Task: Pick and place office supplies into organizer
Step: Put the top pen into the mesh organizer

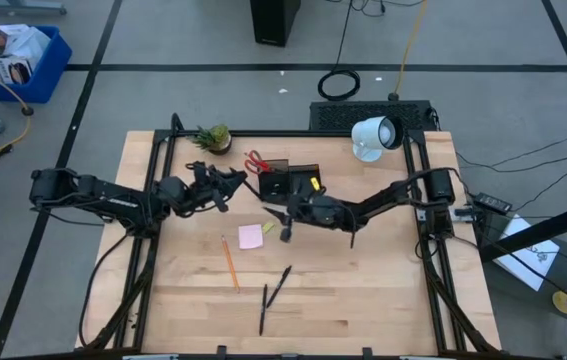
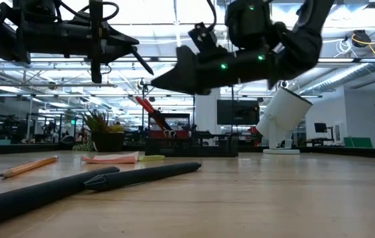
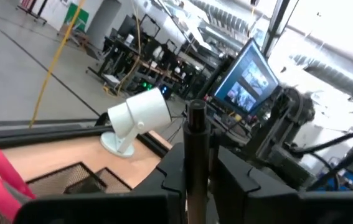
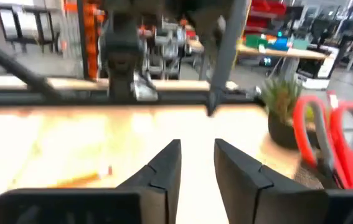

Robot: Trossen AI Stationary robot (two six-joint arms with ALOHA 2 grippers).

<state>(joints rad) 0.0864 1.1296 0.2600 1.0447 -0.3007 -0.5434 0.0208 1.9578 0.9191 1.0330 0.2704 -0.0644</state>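
Left gripper [image 1: 225, 192]: left of centre in the high view, just left of the organizer, raised above the table; clenched on a black pen [image 3: 195, 155] that stands upright between its fingers [image 3: 241, 180] in the left wrist view and hangs slanting from the arm in the upper left of the low view.
Right gripper [image 4: 196, 163]: centre of the high view, just below the organizer and right of the sticky pad; fingers parted with a narrow gap, nothing between them; raised off the table in the low view.
Organizer [image 1: 288, 181]: black mesh, upper centre of the high view, between the 2 grippers; a small yellow piece [image 1: 314, 184] shows at its right side.
Red-handled scissors [image 1: 256, 161]: handles sticking up out of the organizer's left section; seen at the right edge of the right wrist view and lower left of the left wrist view.
Pink sticky-note pad [image 1: 251, 236]: flat on the table, just below centre of the high view, a small yellow-green piece [image 1: 268, 227] at its upper right corner.
Orange pencil [image 1: 230, 264]: lying on the table below the pad, lower centre.
2 black pens [image 1: 274, 294]: lying near each other in the lower centre of the high view, and large in the foreground of the low view.
Potted plant [image 1: 214, 137]: upper left part of the table.
White lamp-like device [image 1: 376, 135]: upper right part of the table.
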